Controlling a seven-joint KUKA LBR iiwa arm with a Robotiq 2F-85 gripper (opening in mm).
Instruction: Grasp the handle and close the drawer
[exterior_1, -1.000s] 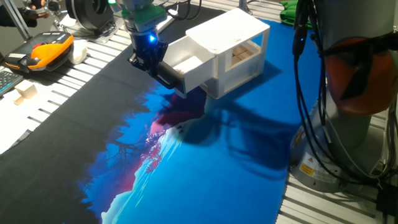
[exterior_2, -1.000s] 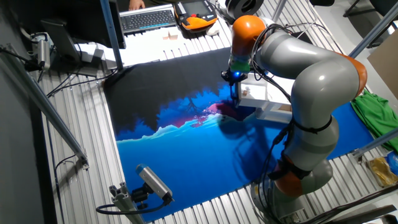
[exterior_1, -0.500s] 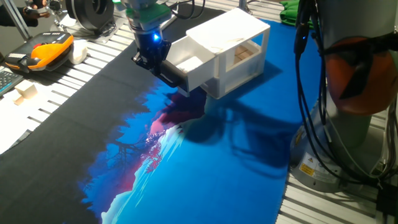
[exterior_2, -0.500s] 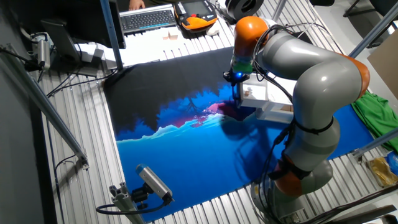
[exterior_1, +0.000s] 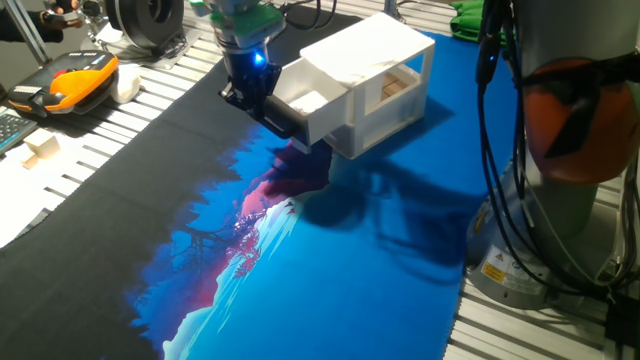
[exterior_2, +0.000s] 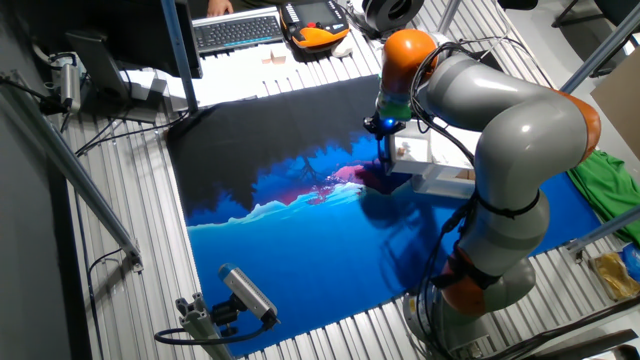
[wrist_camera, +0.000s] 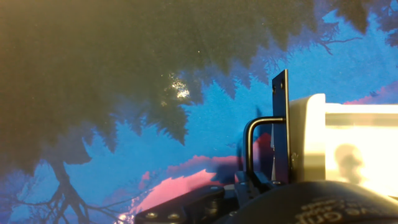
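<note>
One fixed view: the gripper (exterior_1: 262, 98) moves level at the front of the drawer (exterior_1: 300, 103), its black fingers clamped about the handle (exterior_1: 283, 122); the jaws stand narrow, with only the bar between them. The drawer projects partly from the white cabinet (exterior_1: 372, 75), which sits on the blue-and-black printed mat (exterior_1: 300, 250). Against the picture taken 1.0 s ago, gripper and drawer front lie closer to the cabinet and less of the drawer's open top shows. An orange-and-black handheld device (exterior_1: 78, 80) lies on the slatted table (exterior_1: 90, 160) at left, well apart. Black cables (exterior_1: 500, 150) hang in front of the arm's base at right.

The other fixed view: the grey arm (exterior_2: 520, 130) reaches over and hides most of the cabinet; the gripper (exterior_2: 386, 152) shows as a dark form at the drawer's (exterior_2: 412, 152) front. Its opening cannot be told here. Compared with 1.0 s ago, the orange wrist joint (exterior_2: 408, 50) has shifted slightly right. A keyboard (exterior_2: 238, 30) lies beyond the mat's far edge, and a small camera (exterior_2: 247, 292) stands near its front edge.

Hand view: the handle (wrist_camera: 264, 146) appears as a thin black loop standing off a black plate on the white drawer (wrist_camera: 348, 149) front, its lower end running into the gripper body (wrist_camera: 261, 202). The fingertips are hidden.
</note>
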